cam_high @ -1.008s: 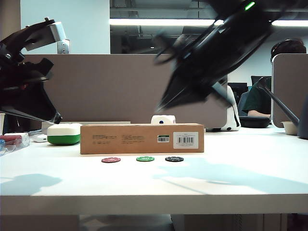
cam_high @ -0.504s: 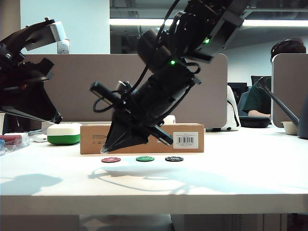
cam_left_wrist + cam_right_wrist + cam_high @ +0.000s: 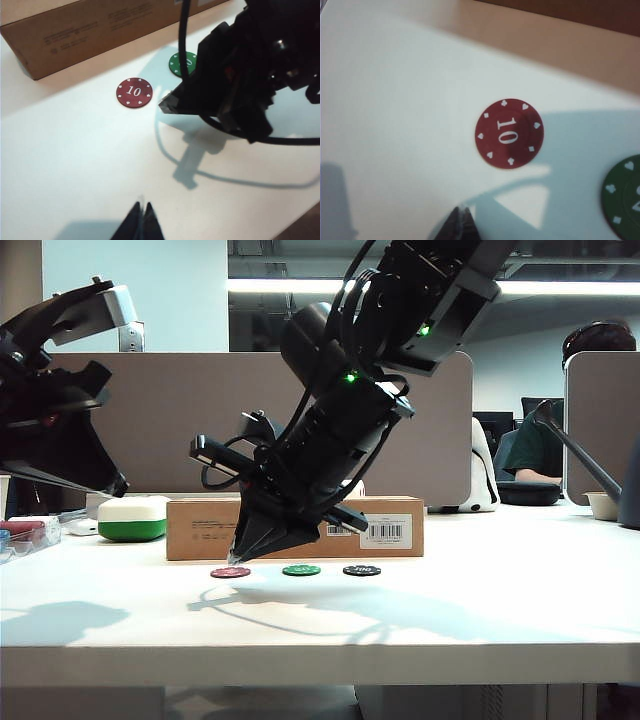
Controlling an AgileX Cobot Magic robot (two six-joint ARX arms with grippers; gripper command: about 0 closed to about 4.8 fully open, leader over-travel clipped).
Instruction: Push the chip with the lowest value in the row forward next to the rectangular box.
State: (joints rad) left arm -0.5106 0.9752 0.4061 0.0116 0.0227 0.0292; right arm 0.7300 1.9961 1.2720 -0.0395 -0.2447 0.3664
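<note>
The row of three chips lies on the white table just in front of the rectangular box [image 3: 295, 528]: the dark-red chip [image 3: 230, 572] marked 10, a green chip [image 3: 301, 570] and a black chip [image 3: 362, 570]. My right gripper [image 3: 237, 558] has reached across and hangs shut, tips pointing down, just above the near side of the red chip [image 3: 509, 133]; its tips [image 3: 462, 212] hold nothing. My left gripper [image 3: 141, 207] is shut and empty, raised well back from the red chip [image 3: 134, 92] and the box [image 3: 90, 30]. The left arm [image 3: 50, 400] stays high at the far left.
A white-and-green rounded case [image 3: 132, 518] stands left of the box. A clear container [image 3: 25, 535] sits at the table's left edge. Behind the box is a small white object [image 3: 340, 487]. A white bowl [image 3: 604, 505] and a dark kettle spout are at the right.
The right arm swung down and to the left from high above the box to just over the red chip. The chips, the box and the left arm have not moved.
</note>
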